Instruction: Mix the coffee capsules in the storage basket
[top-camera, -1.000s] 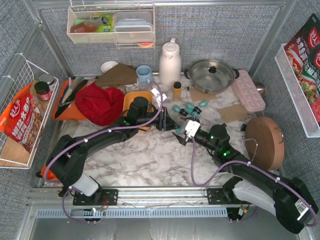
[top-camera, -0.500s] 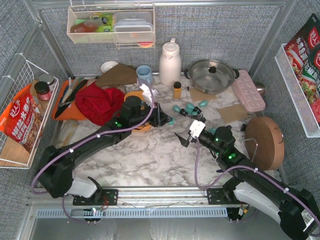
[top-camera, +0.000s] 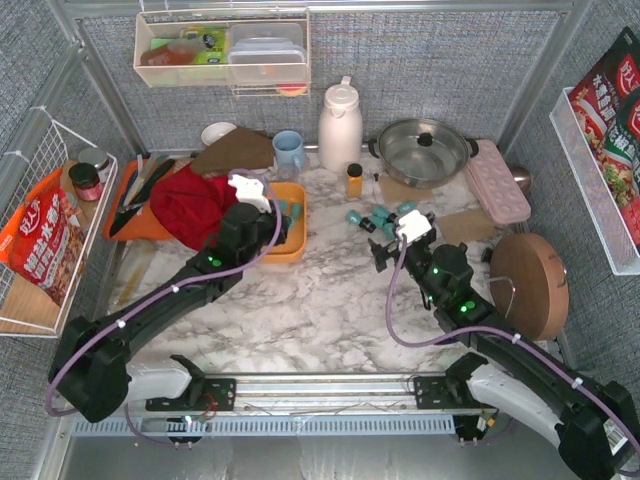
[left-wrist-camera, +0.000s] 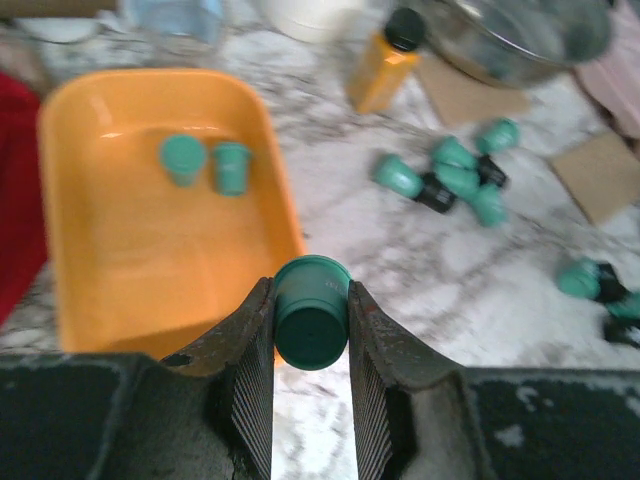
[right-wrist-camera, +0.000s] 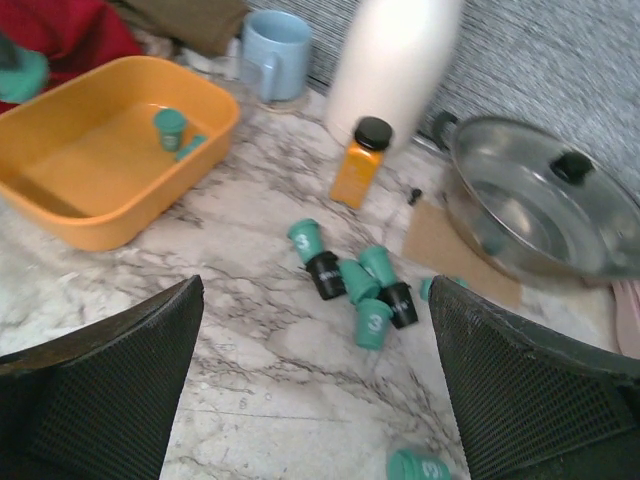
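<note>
Swung left, bringing a teal capsule (left-wrist-camera: 312, 322) pinched in the left gripper (left-wrist-camera: 310, 300) to the near rim of the storage basket (left-wrist-camera: 120, 250). Spread the right gripper (right-wrist-camera: 316, 285) wide, empty, facing loose capsules (right-wrist-camera: 362, 278); mostly unfinished.

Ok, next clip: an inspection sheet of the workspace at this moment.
Surface: marble-pattern table, no spill seen.
Job's things: storage basket holds two teal capsules; loose capsules, teal and black, on the table.
Clutter: amber bottle, steel pot, red cloth.
Grippers: left pincer shut on a teal capsule at the basket's edge; right pincer open, empty.
Cables: purple cables along both arms.
Surroundings: wire rack at left.
</note>
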